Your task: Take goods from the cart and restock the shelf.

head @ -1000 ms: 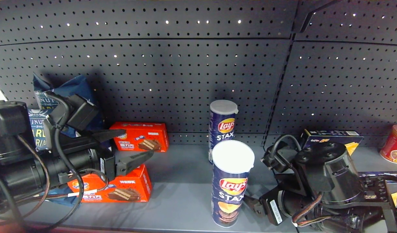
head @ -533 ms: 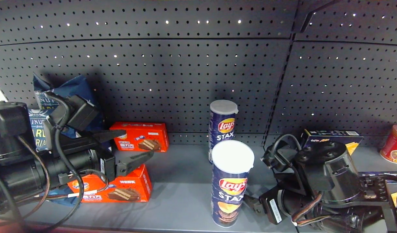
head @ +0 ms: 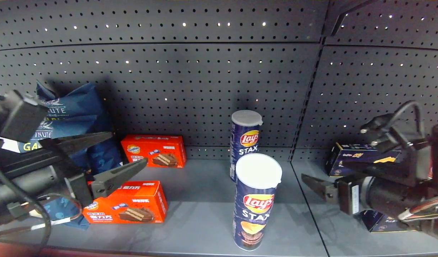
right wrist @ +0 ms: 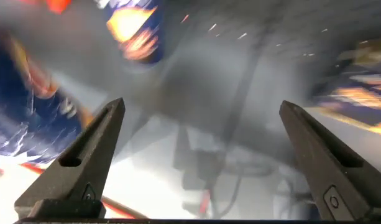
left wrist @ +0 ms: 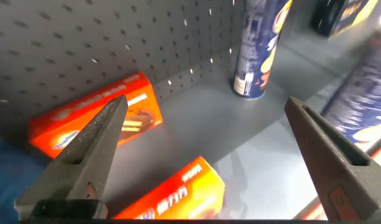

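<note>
Both arms have drawn away from the front chip can (head: 256, 203), now upright on the shelf (head: 201, 217), with right gripper (head: 322, 175) and left gripper (head: 129, 149) flanking it, spread wide and empty, so placement appears complete.

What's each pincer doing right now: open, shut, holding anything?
Left pincer: open, holding nothing.
Right pincer: open, holding nothing.
</note>
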Controlling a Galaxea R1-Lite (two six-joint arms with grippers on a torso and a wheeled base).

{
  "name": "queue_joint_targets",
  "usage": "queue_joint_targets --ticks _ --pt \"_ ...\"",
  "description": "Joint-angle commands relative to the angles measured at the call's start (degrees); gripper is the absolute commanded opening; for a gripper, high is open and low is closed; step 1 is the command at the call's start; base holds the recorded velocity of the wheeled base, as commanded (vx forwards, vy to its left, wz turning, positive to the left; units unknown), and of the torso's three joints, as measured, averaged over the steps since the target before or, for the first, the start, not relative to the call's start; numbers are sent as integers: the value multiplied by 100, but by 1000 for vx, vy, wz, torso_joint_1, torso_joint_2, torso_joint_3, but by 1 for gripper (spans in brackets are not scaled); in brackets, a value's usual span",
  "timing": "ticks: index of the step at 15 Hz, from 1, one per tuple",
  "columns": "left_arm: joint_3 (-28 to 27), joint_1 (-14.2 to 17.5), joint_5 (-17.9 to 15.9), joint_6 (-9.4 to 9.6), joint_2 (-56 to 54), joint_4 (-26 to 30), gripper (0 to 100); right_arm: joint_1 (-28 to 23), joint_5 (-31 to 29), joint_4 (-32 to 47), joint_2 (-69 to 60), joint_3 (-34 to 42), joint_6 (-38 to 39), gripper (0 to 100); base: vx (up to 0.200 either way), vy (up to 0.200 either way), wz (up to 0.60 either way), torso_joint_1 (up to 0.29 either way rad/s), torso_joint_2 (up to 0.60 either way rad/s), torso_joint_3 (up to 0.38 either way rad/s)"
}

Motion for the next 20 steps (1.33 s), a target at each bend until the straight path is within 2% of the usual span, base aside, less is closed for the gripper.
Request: queue_joint_targets --ticks 1,3,4,5,6,7,8,9,11,12,13,14,17,18,20 --pt "867 653 -10 -266 -1391 -1 100 -903 3 -32 -1202 342 -231 100 0 0 0 0 0 0" --pt "1500 688 78 -530 -2419 122 100 -1070 -111 47 -1896 561 -372 100 0 0 0 0 0 0" --pt "1746 697 289 -530 -2823 271 100 -1053 -480 47 -2107 746 -389 100 0 0 0 0 0 0" --pt "1878 697 675 -521 -3201 526 100 -1009 -920 -6 -2301 966 -389 100 0 0 0 0 0 0" --pt "1913 688 1053 -530 -3606 904 100 -868 -1307 -6 -2573 1159 -380 100 0 0 0 0 0 0" --pt "1948 688 1291 -530 -4028 1308 100 -833 -1614 12 -2846 1344 -389 100 0 0 0 0 0 0" --pt "1966 688 1449 -539 -4485 1748 100 -868 -1887 21 -3074 1537 -389 100 0 0 0 0 0 0" --pt "1948 697 1598 -539 -5047 2425 100 -991 -2203 38 -3311 1766 -389 100 0 0 0 0 0 0" --pt "1843 697 1862 -486 -6005 3646 100 -1677 -2449 161 -3681 2108 -398 100 0 0 0 0 0 0" --pt "1860 706 1941 -468 -6207 3831 100 -1940 -2458 302 -3804 2135 -407 100 0 0 0 0 0 0" --pt "1869 715 2240 -451 -6251 3954 100 -2485 -2440 671 -3988 2135 -407 100 0 0 0 0 0 0" --pt "1869 715 2310 -442 -6234 3884 100 -3109 -2379 1155 -4322 2143 -407 100 0 0 0 0 0 0" --pt "2194 715 2266 -416 -6234 3778 100 -3259 -2361 1357 -4981 2398 -407 100 0 0 0 0 0 0" --pt "2467 715 2091 -407 -6234 3585 100 -3259 -2361 1348 -5254 2548 -398 100 0 0 0 0 0 0" --pt "3082 706 1880 -328 -6242 2583 100 -3206 -2080 1348 -6133 2899 -416 100 0 0 0 0 0 0"
